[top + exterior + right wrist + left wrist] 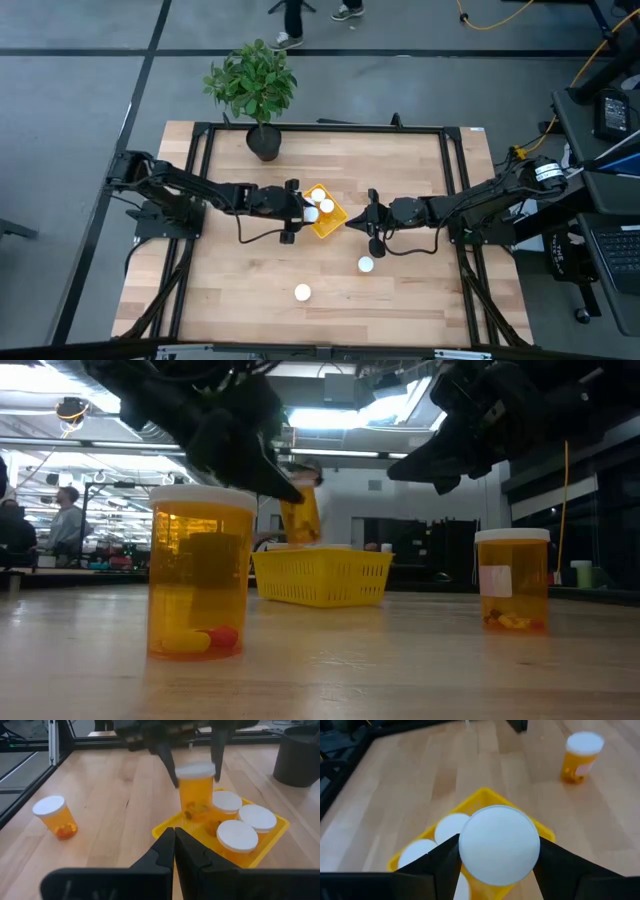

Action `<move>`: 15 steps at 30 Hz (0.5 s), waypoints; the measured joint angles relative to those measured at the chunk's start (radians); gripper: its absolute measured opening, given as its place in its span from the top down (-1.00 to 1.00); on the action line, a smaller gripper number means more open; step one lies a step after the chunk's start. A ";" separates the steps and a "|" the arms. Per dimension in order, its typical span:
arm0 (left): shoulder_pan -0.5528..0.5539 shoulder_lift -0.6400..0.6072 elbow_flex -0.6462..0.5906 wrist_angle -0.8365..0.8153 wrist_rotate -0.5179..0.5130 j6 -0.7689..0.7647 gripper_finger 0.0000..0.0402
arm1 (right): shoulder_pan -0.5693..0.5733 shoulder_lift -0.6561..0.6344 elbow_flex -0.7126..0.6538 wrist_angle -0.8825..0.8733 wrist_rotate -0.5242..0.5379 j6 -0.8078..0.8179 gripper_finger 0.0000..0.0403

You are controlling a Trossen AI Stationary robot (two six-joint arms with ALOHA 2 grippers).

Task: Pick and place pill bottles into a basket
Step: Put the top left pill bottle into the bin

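The left pincer (306,212) hangs over the yellow basket (333,222) near the middle of the table, its fingers (440,862) closed on the held pill bottle (196,790), which hangs upright just above the basket's inside; three more capped bottles (237,836) stand in the basket beside it; the right pincer (372,222) hovers just beside the basket on its other side, fingers pressed together and holding nothing.

Two pill bottles remain on the bare wood: one (366,265) near the right pincer, toward the front edge; another (302,293) closer still to the front edge, near its middle; both stand upright with white caps on.

The table (230,300) is pale wooden planking inside a black metal frame; a black pot with a green plant (256,90) sits at the far edge, left of its middle.

Beyond the table lies grey floor with dark seams; a person's feet (346,10) show past the far edge; the low view shows a lit workshop with ceiling lights and a person (68,520) standing far off.
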 joint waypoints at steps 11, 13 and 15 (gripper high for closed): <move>0.000 0.073 0.000 0.046 -0.030 0.022 -0.06 | 0.000 0.000 0.000 0.005 0.000 0.000 0.92; 0.002 0.076 0.000 0.047 -0.038 0.022 -0.06 | 0.000 0.000 0.000 0.006 0.000 -0.001 0.92; 0.003 0.083 0.000 0.049 -0.038 0.022 -0.06 | 0.000 0.000 0.000 0.006 0.000 0.000 0.92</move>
